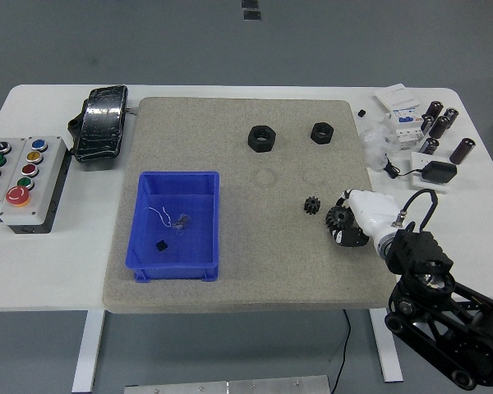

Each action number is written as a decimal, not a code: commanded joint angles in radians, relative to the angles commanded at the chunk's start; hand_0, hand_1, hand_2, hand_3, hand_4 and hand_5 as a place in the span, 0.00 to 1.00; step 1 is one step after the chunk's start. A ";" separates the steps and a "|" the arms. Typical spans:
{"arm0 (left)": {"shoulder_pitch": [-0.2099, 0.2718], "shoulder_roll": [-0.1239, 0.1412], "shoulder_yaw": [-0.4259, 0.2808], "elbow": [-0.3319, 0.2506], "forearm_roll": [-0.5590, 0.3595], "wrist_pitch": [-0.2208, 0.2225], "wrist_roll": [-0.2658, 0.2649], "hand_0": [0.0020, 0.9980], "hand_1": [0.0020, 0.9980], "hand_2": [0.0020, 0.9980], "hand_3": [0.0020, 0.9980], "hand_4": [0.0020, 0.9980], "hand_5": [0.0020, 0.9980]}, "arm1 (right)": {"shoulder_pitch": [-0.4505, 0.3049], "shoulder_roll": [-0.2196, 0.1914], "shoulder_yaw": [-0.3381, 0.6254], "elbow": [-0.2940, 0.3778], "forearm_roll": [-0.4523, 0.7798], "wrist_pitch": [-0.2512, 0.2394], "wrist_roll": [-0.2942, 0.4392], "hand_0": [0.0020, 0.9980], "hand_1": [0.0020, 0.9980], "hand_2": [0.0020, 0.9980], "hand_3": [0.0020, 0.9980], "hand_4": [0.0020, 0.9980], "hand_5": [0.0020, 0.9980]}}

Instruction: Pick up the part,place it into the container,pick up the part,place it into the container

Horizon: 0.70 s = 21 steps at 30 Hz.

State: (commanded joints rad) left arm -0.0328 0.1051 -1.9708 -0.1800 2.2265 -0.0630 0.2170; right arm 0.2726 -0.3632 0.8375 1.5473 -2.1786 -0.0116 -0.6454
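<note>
Two black gears lie on the grey mat (230, 271): a small gear (313, 205) and, just to its right, a larger gear (338, 217). My right hand (350, 220), white with black fingers (351, 238), reaches in from the lower right. Its thumb and curled fingers close around the larger gear, which rests on the mat. The small gear lies free beside it. The blue container (175, 261) stands at the mat's left and holds a small black part (160, 245) and a bit of wire. My left arm is out of view.
Two black hex nuts (262, 138) (321, 132) sit at the back of the mat. A button box (25, 182) and a black wrapped pack (101, 123) are at the left. Capacitors (440, 123), a breaker and a small adapter (439, 171) crowd the far right.
</note>
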 joint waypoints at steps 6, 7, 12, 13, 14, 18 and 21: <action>0.000 -0.001 0.007 0.000 -0.006 -0.001 0.001 0.66 0.60 0.56 0.62 0.65 0.40 | 0.052 0.008 -0.038 0.031 0.013 -0.020 0.000 0.42 0.57 0.48 0.63 0.44 0.00; 0.000 -0.002 0.007 0.000 -0.005 -0.002 0.001 0.66 0.60 0.56 0.62 0.65 0.40 | 0.068 0.016 -0.053 0.031 0.015 -0.026 0.000 0.42 0.57 0.48 0.63 0.44 0.00; -0.002 -0.003 0.003 0.000 0.004 -0.004 0.003 0.66 0.60 0.56 0.62 0.66 0.42 | 0.161 0.093 -0.143 0.019 0.037 -0.069 0.045 0.42 0.59 0.55 0.67 0.44 0.00; -0.003 -0.003 0.002 0.000 0.005 -0.004 0.004 0.66 0.60 0.56 0.62 0.66 0.42 | 0.177 0.110 -0.159 0.013 0.050 -0.081 0.062 0.42 0.59 0.55 0.67 0.44 0.00; -0.004 -0.004 0.001 0.000 0.006 -0.005 0.005 0.66 0.60 0.56 0.62 0.66 0.42 | 0.193 0.128 -0.175 0.007 0.064 -0.093 0.080 0.42 0.59 0.55 0.67 0.44 0.00; -0.008 -0.005 0.003 0.000 0.007 -0.008 0.006 0.66 0.60 0.56 0.62 0.66 0.43 | 0.255 0.196 -0.255 -0.020 0.132 -0.159 0.163 0.42 0.62 0.64 0.69 0.45 0.22; -0.010 -0.005 0.003 0.000 0.009 -0.009 0.008 0.66 0.60 0.56 0.62 0.66 0.43 | 0.289 0.221 -0.317 -0.041 0.202 -0.204 0.227 0.42 0.62 0.64 0.69 0.45 0.22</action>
State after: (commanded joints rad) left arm -0.0431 0.0998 -1.9674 -0.1800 2.2357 -0.0724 0.2247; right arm 0.5619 -0.1421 0.5204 1.5063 -1.9765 -0.2160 -0.4186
